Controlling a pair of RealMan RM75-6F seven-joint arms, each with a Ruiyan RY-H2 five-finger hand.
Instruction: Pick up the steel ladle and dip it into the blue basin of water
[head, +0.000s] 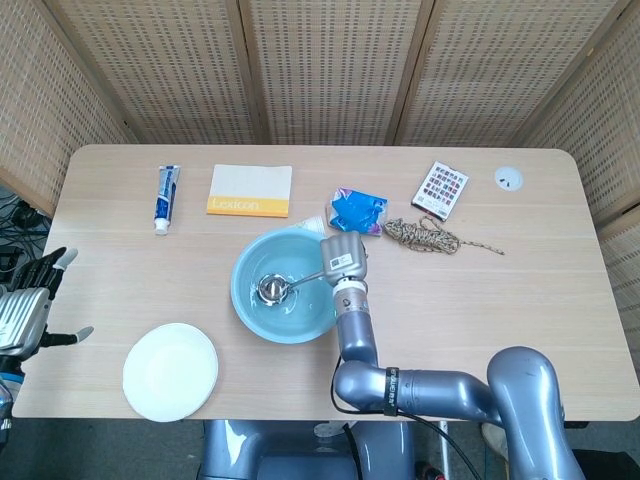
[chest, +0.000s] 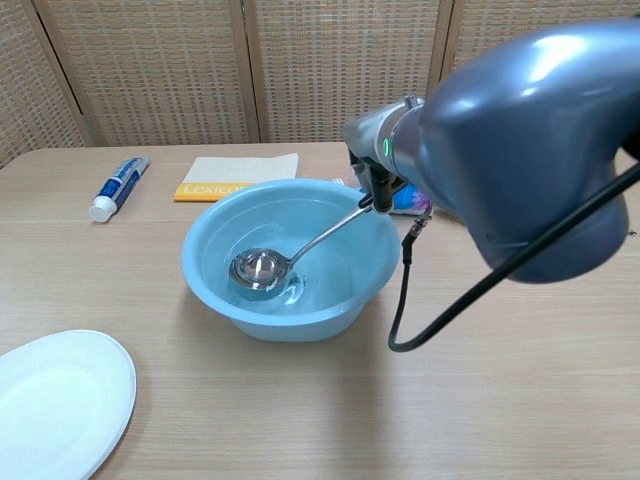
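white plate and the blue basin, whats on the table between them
Nothing: in the head view the stretch between the white plate and the blue basin is bare wood, and the chest view shows the same.
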